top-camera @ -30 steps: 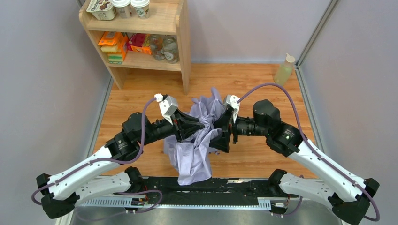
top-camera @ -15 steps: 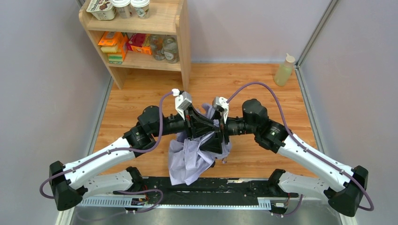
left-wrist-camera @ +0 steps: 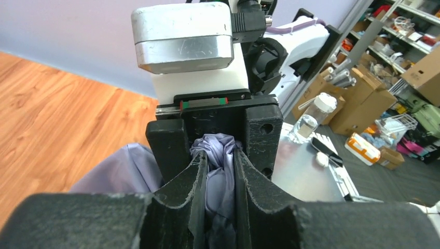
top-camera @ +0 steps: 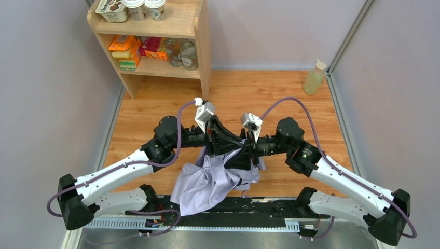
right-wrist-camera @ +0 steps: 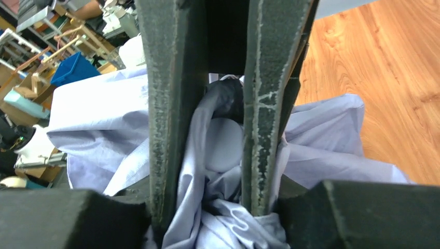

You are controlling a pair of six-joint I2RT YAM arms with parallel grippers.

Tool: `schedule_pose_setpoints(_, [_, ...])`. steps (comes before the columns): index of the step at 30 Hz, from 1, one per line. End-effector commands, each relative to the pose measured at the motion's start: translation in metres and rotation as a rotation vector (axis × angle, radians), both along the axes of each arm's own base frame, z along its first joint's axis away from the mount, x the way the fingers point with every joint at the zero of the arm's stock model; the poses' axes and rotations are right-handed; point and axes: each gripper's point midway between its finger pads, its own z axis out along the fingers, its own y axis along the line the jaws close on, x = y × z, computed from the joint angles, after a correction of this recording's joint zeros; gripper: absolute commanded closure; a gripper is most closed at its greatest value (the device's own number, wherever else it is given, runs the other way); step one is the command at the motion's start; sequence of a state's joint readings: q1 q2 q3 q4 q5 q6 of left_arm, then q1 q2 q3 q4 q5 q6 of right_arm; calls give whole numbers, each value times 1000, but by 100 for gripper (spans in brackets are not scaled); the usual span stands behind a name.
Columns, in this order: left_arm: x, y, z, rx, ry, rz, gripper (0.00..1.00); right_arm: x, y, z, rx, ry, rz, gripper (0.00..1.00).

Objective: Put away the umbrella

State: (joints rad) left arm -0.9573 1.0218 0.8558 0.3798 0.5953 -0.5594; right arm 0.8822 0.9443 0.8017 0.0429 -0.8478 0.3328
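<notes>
The umbrella (top-camera: 205,181) is a crumpled bundle of pale lilac fabric, held up between both arms at the middle of the wooden table, its loose cloth spilling toward the near edge. My left gripper (top-camera: 231,148) is shut on a bunch of the umbrella (left-wrist-camera: 220,155); in the left wrist view the gripper (left-wrist-camera: 220,163) has fabric packed tight between its fingers. My right gripper (top-camera: 245,155) faces it from the right. In the right wrist view the gripper (right-wrist-camera: 224,78) is shut on the umbrella (right-wrist-camera: 332,135), with a pale rounded part and folds between the fingers. Ribs and shaft are hidden.
A wooden shelf (top-camera: 200,46) with jars and boxes stands at the back left. A pale bottle (top-camera: 314,78) sits in the back right corner. Grey walls close in both sides, and a black rail (top-camera: 270,207) runs along the near edge.
Both arms have drawn together at the centre. The right gripper went from wide open to shut on the fabric. The umbrella's cloth has shifted toward the near left.
</notes>
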Motion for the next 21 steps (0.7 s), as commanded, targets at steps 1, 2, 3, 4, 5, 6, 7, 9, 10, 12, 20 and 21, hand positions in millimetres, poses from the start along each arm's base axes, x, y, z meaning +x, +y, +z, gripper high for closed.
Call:
schedule_pose_setpoints(1, [1, 2, 67, -169, -158, 58, 86, 13, 7, 14, 43, -32, -119, 100])
schedule_pose_setpoints(2, [16, 7, 55, -96, -101, 153, 67, 25, 3, 7, 5, -36, -200, 100])
schedule_pose_setpoints(3, [27, 12, 57, -59, -89, 229, 59, 36, -4, 4, -23, -46, -283, 100])
schedule_pose_setpoints(4, [42, 26, 52, 10, -39, 352, 30, 48, -11, 2, -49, -58, -372, 100])
schedule_pose_setpoints(5, [54, 37, 41, 75, 2, 441, 26, 56, -19, 2, -66, -78, -435, 100])
schedule_pose_setpoints(6, [67, 58, 28, 166, 67, 570, 26, 68, -26, 1, -84, -87, -516, 100])
schedule_pose_setpoints(7, [75, 79, 9, 257, 119, 675, 26, 78, -35, 1, -103, -97, -590, 100])
schedule_pose_setpoints(9, [86, 115, 4, 311, 181, 851, 25, 100, -52, -2, -164, -129, -733, 100])
schedule_pose_setpoints(10, [87, 123, 5, 308, 191, 883, 25, 107, -59, -3, -202, -141, -786, 100])
schedule_pose_setpoints(12, [81, 128, 3, 288, 203, 869, 26, 127, -78, -1, -267, -187, -916, 100])
schedule_pose_setpoints(20, [70, 68, -43, 305, 261, 640, 26, 145, -88, 18, -338, -225, -1011, 100])
schedule_pose_setpoints(21, [76, 59, -57, 347, 273, 643, 26, 142, -84, 22, -325, -223, -987, 100])
